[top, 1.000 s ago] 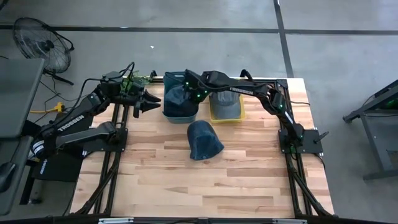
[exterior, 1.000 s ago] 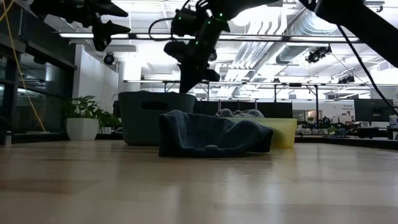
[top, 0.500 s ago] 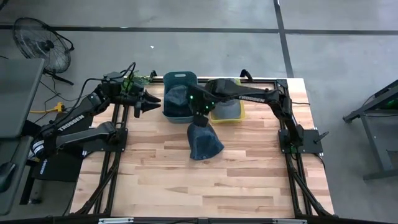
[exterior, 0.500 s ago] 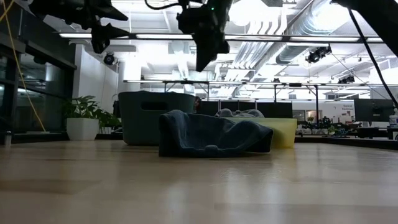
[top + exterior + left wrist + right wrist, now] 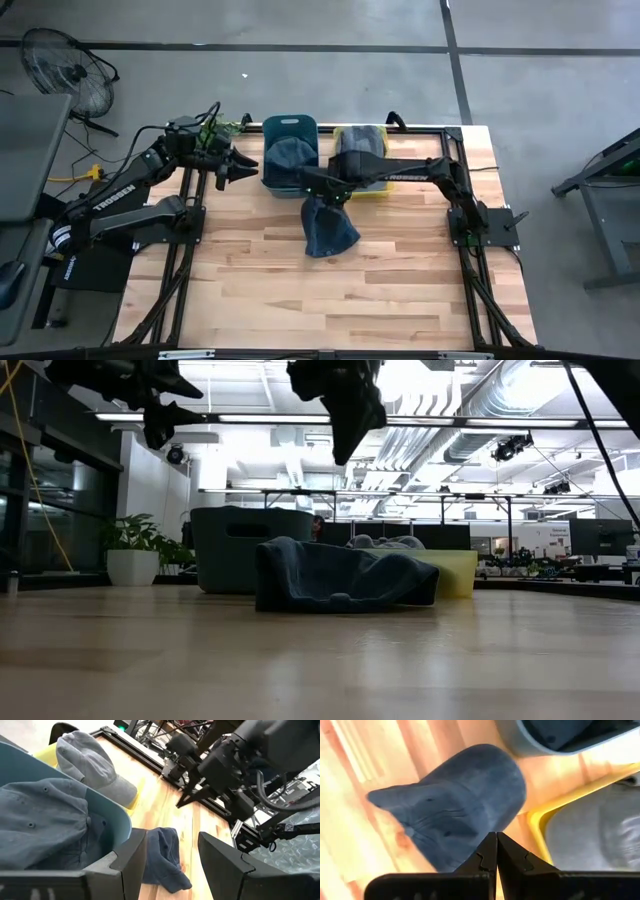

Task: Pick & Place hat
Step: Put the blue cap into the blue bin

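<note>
A dark blue hat (image 5: 330, 230) (image 5: 340, 575) lies crumpled on the wooden table, just in front of two bins. My right gripper (image 5: 322, 192) (image 5: 348, 450) hangs above its far end, pointing down, shut and holding nothing; its wrist view shows the hat (image 5: 455, 810) beyond the closed fingertips (image 5: 496, 851). A blue-grey hat (image 5: 288, 155) (image 5: 45, 820) lies in the teal bin (image 5: 290, 122). A grey hat (image 5: 360, 142) (image 5: 85, 760) lies in the yellow bin (image 5: 365, 192). My left gripper (image 5: 245, 165) (image 5: 167, 865) waits open, raised beside the teal bin's left side.
The teal bin (image 5: 250, 545) and the yellow bin (image 5: 455, 572) stand side by side at the table's far edge, right behind the dark blue hat. Bare wood (image 5: 330, 300) stretches from the hat to the near edge. A fan (image 5: 65, 65) stands on the floor, far left.
My right gripper has swung from over the teal bin toward the table's near edge and a little right, rising somewhat and tipping more steeply down. It now hangs over the dark blue hat, still shut. The hats have not moved.
</note>
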